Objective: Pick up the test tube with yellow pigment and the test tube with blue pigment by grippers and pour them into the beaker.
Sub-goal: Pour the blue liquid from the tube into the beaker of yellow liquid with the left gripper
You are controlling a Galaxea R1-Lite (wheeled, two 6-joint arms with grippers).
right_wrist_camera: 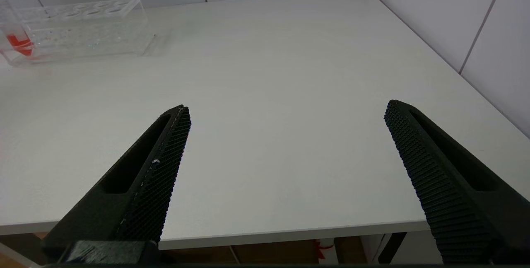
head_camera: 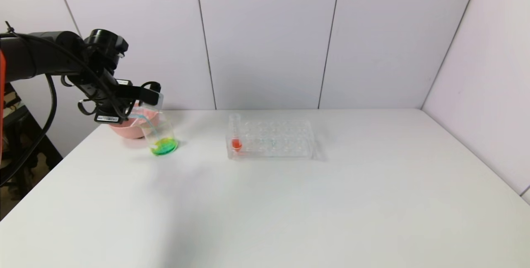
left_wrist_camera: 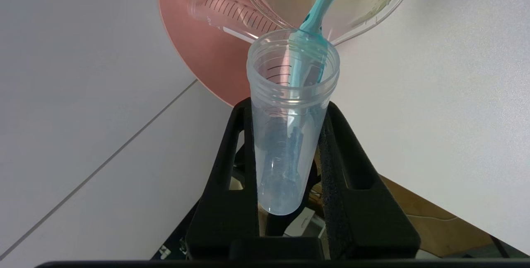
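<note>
1. Pouring is under way: the test tube with blue pigment (left_wrist_camera: 292,106) is tipped mouth-down over the beaker (head_camera: 159,137), and a thin blue stream (left_wrist_camera: 321,7) runs from its lip into the glass.
2. The left gripper (left_wrist_camera: 285,135) has its jaws clenched on the tube, one black finger pressed to each side of the clear wall, the rounded bottom lying between them.
3. The beaker stands on the white table (head_camera: 265,201) at the far left, and the liquid pooled in its bottom looks green with a yellow edge.
4. Just behind the beaker, touching or nearly so, sits a pink bowl (head_camera: 124,129); a clear graduated tube (left_wrist_camera: 223,11) lies on its side inside it.
5. Farther right, near the middle of the far side, is a clear plastic rack (head_camera: 271,139). One tube with red liquid (head_camera: 236,135) stands upright in its left end.
6. The right gripper (right_wrist_camera: 285,143) hangs over the near right part of the table, well apart from everything, jaws spread wide and holding nothing.
</note>
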